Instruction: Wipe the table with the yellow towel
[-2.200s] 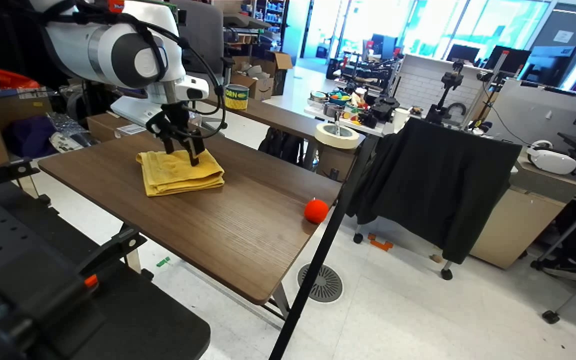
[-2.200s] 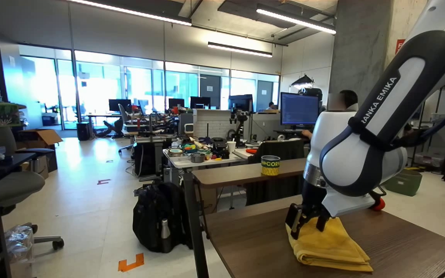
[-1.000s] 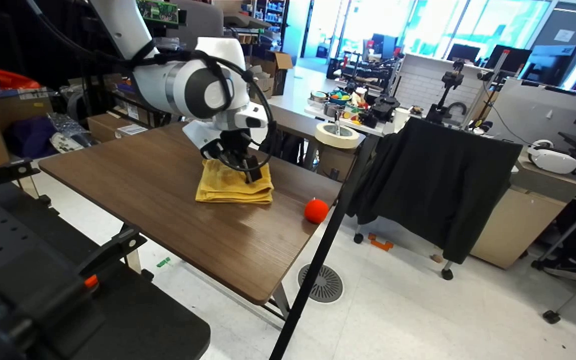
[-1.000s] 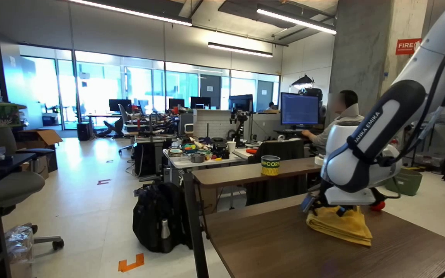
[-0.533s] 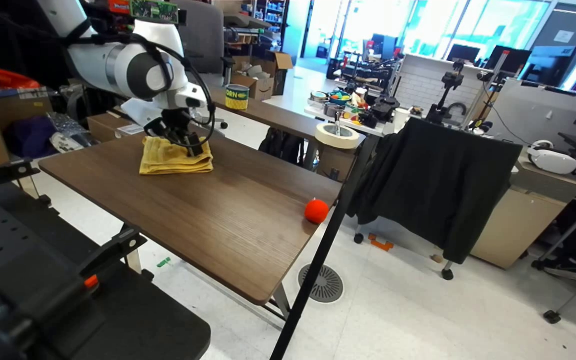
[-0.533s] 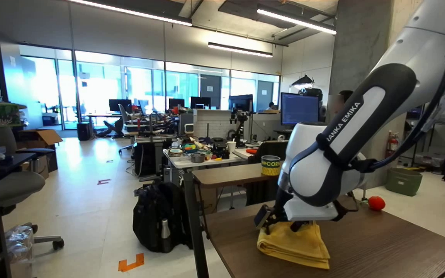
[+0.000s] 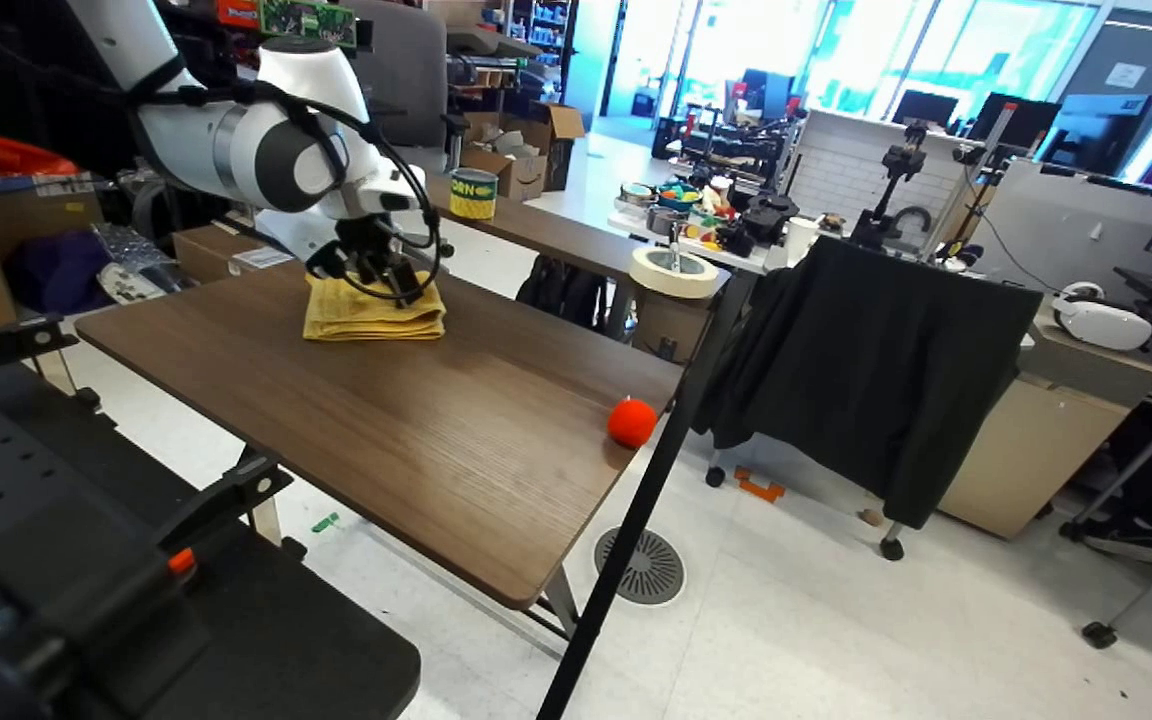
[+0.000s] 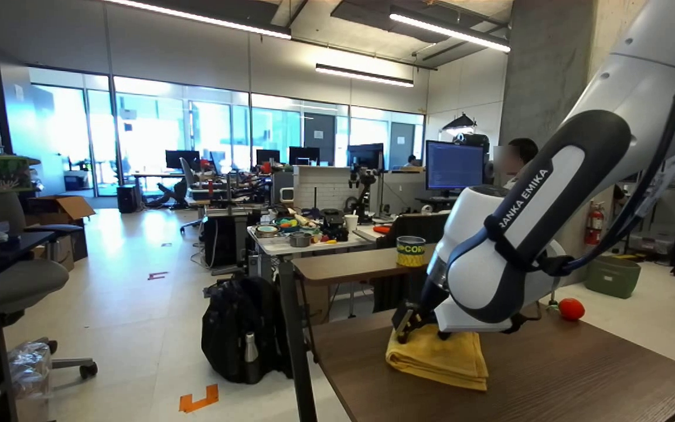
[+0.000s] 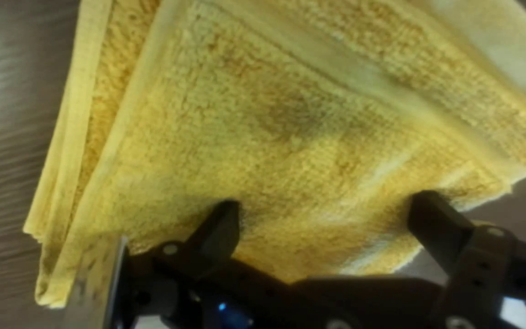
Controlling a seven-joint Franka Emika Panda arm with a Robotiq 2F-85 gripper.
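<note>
The yellow towel (image 7: 376, 325) lies folded in layers on the brown table (image 7: 456, 450); it also shows in an exterior view (image 8: 446, 366). My gripper (image 9: 327, 203) is open, its two fingers set wide apart over the towel in the wrist view. The fingertips (image 9: 228, 212) press down on the towel's top, and the cloth dips and wrinkles between them. No cloth is pinched. In both exterior views the gripper (image 8: 422, 337) points down onto the towel near the table's far side. Part of the towel is hidden under the hand.
An orange-red ball (image 7: 632, 423) sits near the table's end corner. A narrow second table (image 8: 349, 265) behind carries a corn can (image 8: 411, 252) and a tape roll (image 7: 674, 272). A black pole (image 7: 626, 540) stands by the table end.
The gripper pushed the towel along the table toward the ball, then back. In the last half second the towel shifted slightly toward the narrow table. The gripper stayed open on it.
</note>
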